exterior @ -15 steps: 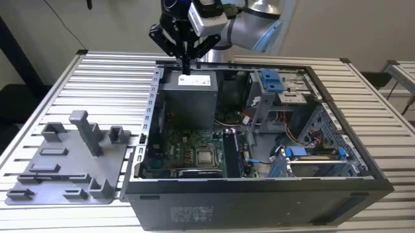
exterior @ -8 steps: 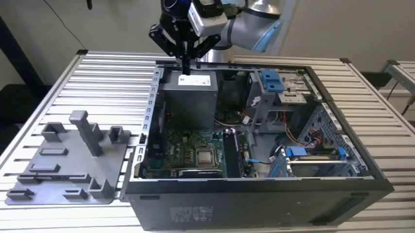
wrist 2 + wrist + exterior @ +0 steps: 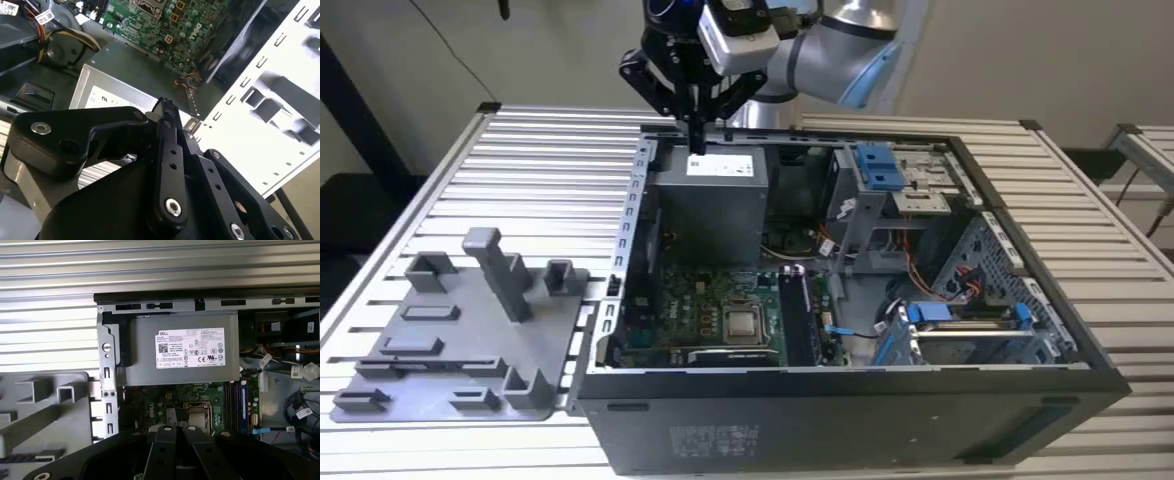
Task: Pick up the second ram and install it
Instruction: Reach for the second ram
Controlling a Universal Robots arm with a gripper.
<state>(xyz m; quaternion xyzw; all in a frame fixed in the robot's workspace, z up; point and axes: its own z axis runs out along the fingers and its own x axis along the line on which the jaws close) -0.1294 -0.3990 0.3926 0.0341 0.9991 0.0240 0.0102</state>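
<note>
End effector clenched on nothing above the open computer case (image 3: 854,405).

Exterior view: the end effector (image 3: 698,145) hangs over the power supply (image 3: 710,205), well apart from the grey holder tray (image 3: 454,345). A dark stick, likely the second ram (image 3: 797,315), still lies in the tray, so installation is not done yet. Second wrist view: fingers (image 3: 167,150) pressed together. First wrist view: memory slots (image 3: 236,402) beside the processor socket (image 3: 198,415).

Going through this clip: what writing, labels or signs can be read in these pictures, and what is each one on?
White label on the power supply: a logo, barcodes, approval marks and fine print, too small to read.
Sticker on the computer case: print too small to read.
Tags on the cables: too small to read.
Pale markings on the circuit board: none readable with certainty.
</note>
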